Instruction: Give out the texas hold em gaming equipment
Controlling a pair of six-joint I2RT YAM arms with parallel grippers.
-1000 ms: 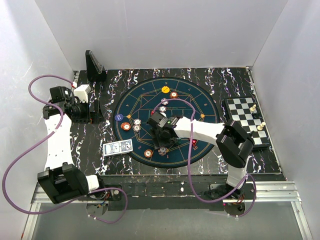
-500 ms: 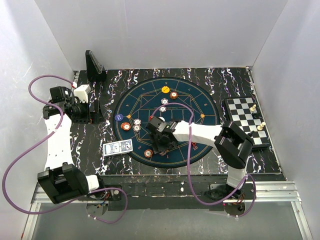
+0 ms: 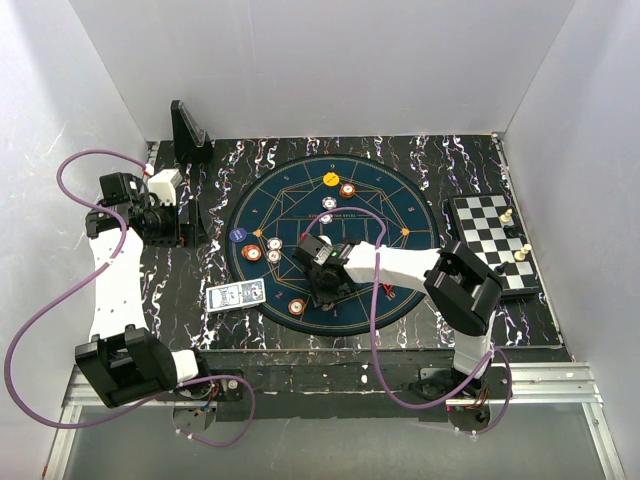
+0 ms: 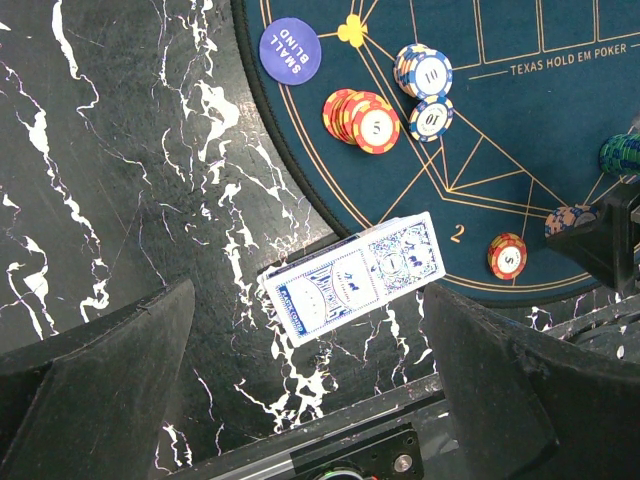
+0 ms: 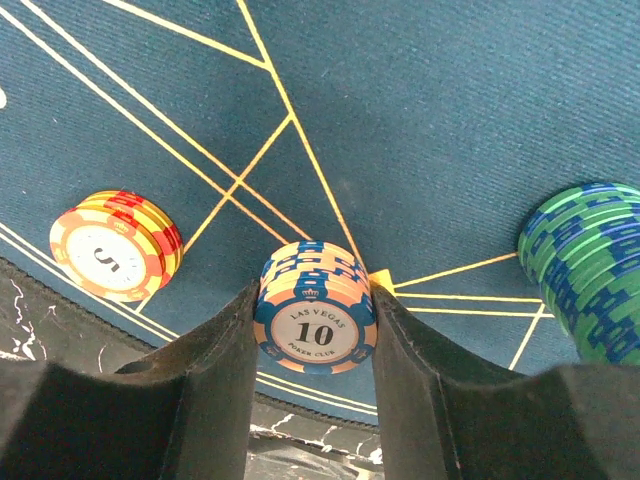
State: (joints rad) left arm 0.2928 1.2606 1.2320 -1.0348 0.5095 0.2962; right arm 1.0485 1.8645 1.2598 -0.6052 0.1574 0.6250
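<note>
**Right gripper** [image 3: 326,288]: lowered onto the round dark-blue felt mat with gold lines [image 3: 395,190]. The jaws are about half closed, and both fingers press against the sides of a stack of peach-and-blue striped poker chips marked 10 [image 5: 315,325], which stands on the felt. In the wrist view, an orange-and-red chip stack marked 5 [image 5: 115,255] stands to its left and a green-and-blue chip stack [image 5: 590,265] to its right. Neither touches the fingers.

**Left gripper** [image 4: 308,330]: jaws spread fully and holding nothing, above the black white-veined table [image 4: 130,180]. The deck of small playing cards with blue-white patterned backs [image 4: 355,278] lies beneath it at the mat's rim, one corner over the felt.
</note>
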